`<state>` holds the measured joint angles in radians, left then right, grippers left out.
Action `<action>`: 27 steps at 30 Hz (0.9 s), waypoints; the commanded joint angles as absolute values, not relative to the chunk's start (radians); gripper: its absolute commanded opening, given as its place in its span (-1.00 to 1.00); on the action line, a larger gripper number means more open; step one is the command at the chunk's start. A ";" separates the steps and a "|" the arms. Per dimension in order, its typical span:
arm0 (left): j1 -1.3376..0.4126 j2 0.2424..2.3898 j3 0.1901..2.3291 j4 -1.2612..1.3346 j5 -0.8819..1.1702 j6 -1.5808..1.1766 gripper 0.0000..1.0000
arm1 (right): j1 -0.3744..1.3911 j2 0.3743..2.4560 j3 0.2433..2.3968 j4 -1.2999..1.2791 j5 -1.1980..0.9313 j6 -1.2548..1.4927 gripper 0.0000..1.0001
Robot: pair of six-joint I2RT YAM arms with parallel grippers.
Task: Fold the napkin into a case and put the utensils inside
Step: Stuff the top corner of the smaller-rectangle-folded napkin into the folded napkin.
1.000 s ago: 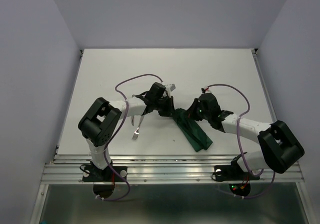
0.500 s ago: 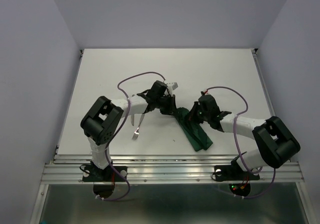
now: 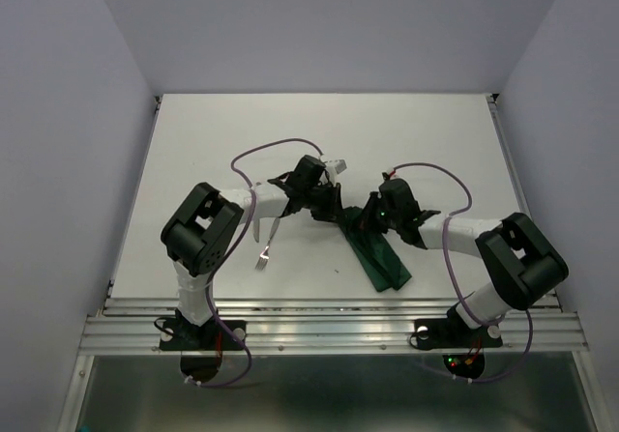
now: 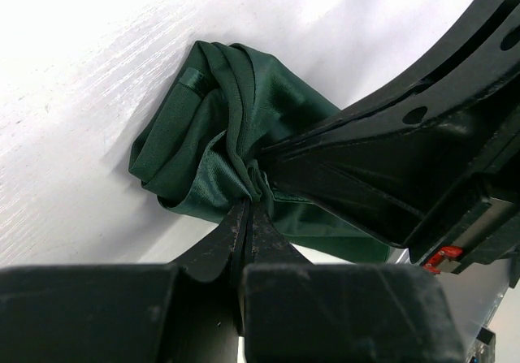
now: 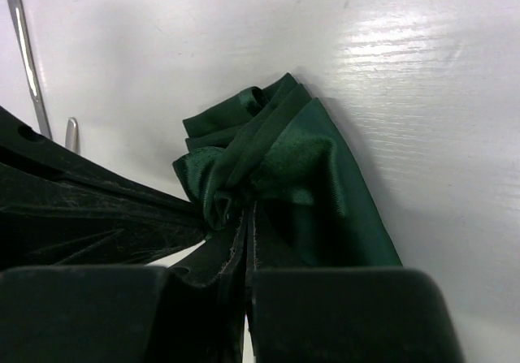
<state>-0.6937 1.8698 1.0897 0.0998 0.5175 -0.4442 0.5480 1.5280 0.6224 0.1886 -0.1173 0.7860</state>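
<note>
Looking roughly halfway: the dark green cloth napkin (image 3: 382,258) is folded into a narrow strip, its bunched end pinched between the left gripper (image 4: 252,196) and right gripper (image 5: 245,209), both jaws clamped tight. The slim silver metal utensils (image 3: 265,245) lie beside the left jaws on the white tabletop (image 3: 213,132), not yet tucked in.

We are finding no text, label, brand, number or sign that can be read in any of the three views.
</note>
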 commanded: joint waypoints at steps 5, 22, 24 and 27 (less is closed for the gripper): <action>-0.696 1.862 1.143 0.095 0.537 -0.410 -1.00 | 0.543 1.490 0.666 0.285 -0.152 0.793 -0.99; -0.696 1.881 1.170 0.084 0.558 -0.394 -1.00 | 0.543 1.601 0.672 0.396 -0.219 0.828 -0.99; -0.698 1.884 1.173 0.084 0.561 -0.393 -1.00 | 0.543 1.635 0.676 0.402 -0.215 0.833 -0.99; -0.698 1.881 1.177 0.086 0.565 -0.391 -1.00 | 0.543 1.692 0.681 0.402 -0.201 0.856 -0.99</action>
<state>-0.6918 1.8896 1.1282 0.0669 0.5224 -0.4080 0.5396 1.6363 0.6395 0.3157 -0.1898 0.8268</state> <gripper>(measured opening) 0.086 0.016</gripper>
